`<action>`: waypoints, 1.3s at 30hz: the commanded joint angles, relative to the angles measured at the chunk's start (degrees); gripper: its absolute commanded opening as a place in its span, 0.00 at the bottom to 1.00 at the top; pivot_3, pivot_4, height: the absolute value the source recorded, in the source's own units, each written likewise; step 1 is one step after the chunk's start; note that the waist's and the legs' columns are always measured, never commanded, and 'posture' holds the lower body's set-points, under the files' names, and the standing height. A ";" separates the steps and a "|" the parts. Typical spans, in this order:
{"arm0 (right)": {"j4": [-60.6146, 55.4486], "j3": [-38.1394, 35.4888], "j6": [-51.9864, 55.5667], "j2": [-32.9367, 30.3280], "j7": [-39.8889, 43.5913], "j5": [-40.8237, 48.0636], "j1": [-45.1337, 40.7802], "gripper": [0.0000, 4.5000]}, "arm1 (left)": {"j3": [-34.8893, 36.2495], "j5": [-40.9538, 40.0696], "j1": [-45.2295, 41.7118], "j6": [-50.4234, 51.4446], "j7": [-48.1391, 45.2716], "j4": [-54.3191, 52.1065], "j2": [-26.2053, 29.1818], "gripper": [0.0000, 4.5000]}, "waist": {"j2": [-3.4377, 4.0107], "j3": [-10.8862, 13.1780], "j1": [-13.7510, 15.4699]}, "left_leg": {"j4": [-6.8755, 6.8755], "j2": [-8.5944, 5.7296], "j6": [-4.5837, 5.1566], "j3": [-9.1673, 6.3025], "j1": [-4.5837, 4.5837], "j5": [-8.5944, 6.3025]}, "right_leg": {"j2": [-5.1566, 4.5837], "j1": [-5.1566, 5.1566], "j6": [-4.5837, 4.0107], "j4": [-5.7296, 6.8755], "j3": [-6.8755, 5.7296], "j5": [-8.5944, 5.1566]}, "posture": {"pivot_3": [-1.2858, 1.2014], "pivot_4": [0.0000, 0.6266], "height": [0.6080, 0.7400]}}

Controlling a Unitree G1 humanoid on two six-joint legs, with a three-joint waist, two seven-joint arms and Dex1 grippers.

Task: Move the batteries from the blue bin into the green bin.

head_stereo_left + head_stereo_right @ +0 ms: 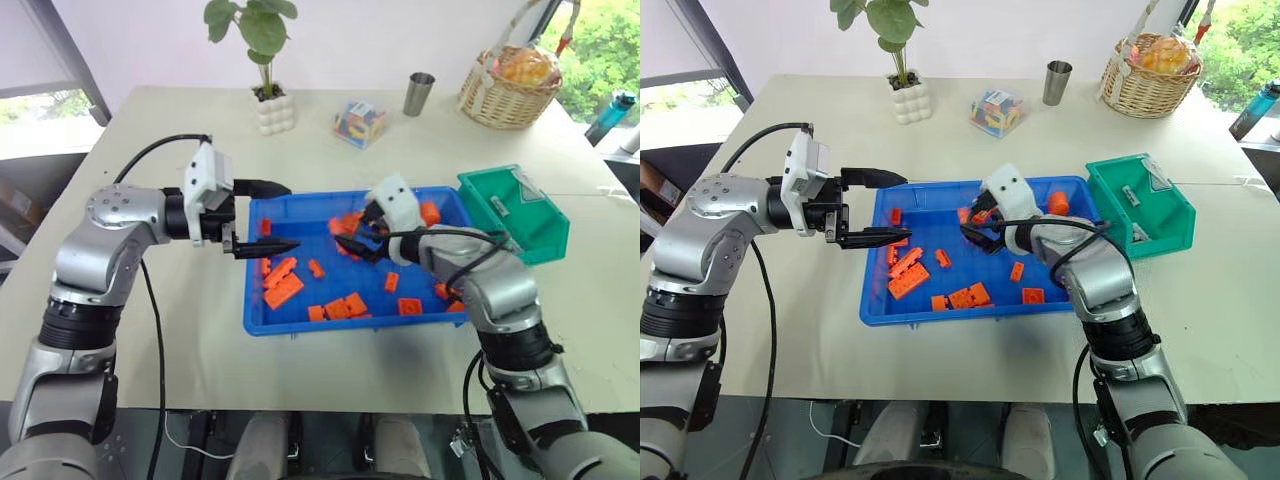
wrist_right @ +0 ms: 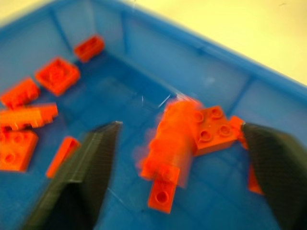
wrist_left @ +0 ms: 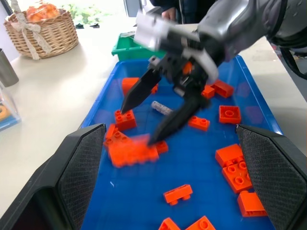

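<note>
The blue bin [image 1: 300,328] lies in front of me, strewn with orange bricks [image 1: 283,290]. One battery [image 3: 162,108], a thin grey cylinder, rests on the bin floor among them. My right gripper [image 1: 355,240] hovers low over the bin's middle, open and holding nothing, its spread fingers to the left of that battery. My left gripper [image 1: 293,215] hangs open over the bin's left wall, pointing right. The green bin [image 1: 545,235] stands against the blue bin's right far corner, with small grey pieces [image 1: 1130,196] inside it.
Behind the bins stand a potted plant [image 1: 274,110], a clear box of coloured pieces [image 1: 359,122], a metal cup [image 1: 419,93] and a wicker basket [image 1: 508,85]. A black cable [image 1: 160,330] trails off the table's front edge under my left arm.
</note>
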 commanded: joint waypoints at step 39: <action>22.38 -2.87 -21.20 -15.18 23.31 -0.06 2.67 0.91 | 1.02 0.99 -1.93 -2.22 0.53 -0.49 0.44 1.00 | -0.01 0.01 -0.08 | 0.02 0.07 0.00 0.05 0.01 0.00 | -0.04 0.05 0.00 -0.05 -0.03 0.00 | 0.52 0.24 0.43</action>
